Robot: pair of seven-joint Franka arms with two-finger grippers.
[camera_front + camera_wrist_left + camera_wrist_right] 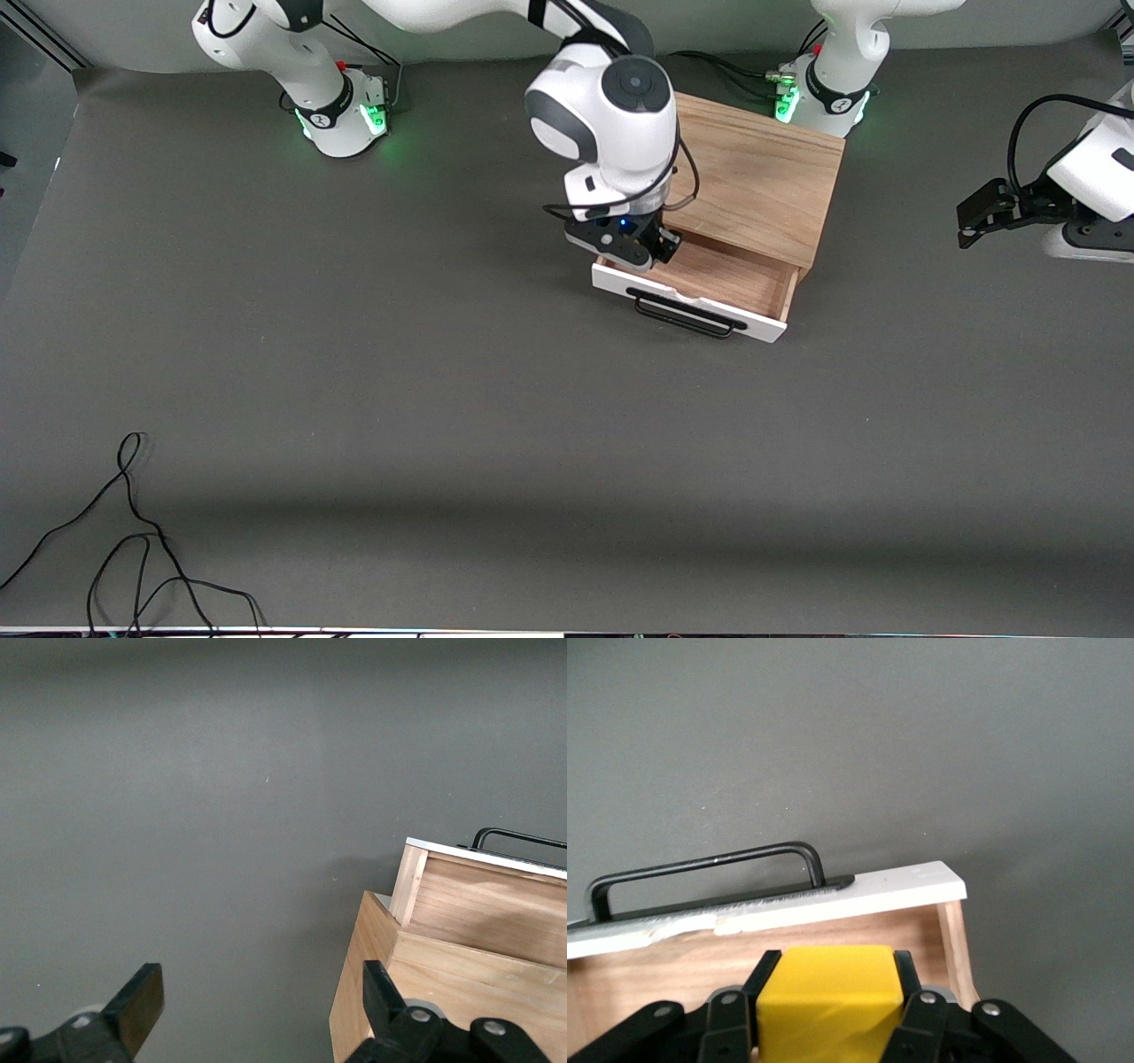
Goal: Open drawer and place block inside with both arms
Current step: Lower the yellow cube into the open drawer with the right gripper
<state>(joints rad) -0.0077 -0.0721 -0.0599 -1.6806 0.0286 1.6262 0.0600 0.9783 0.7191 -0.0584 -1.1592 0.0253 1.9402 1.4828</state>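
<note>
The drawer (700, 306) stands pulled out of the light oak box (762, 173), its white front and black wire handle (684, 316) facing the front camera. My right gripper (660, 248) hangs over the open drawer's wood interior at the end toward the right arm, shut on the yellow block (831, 997). In the right wrist view its fingers (764, 970) press both sides of the block, just inside the white front (859, 890). The front view hides the block under the wrist. My left gripper (973, 223) waits open over the mat beside the box (443, 992), nothing between its fingers (137, 1001).
Both arm bases (354, 115) glow green along the table's farthest edge; the second base (824, 97) stands right against the box. A loose black cable (133, 532) lies on the grey mat near the front camera, toward the right arm's end.
</note>
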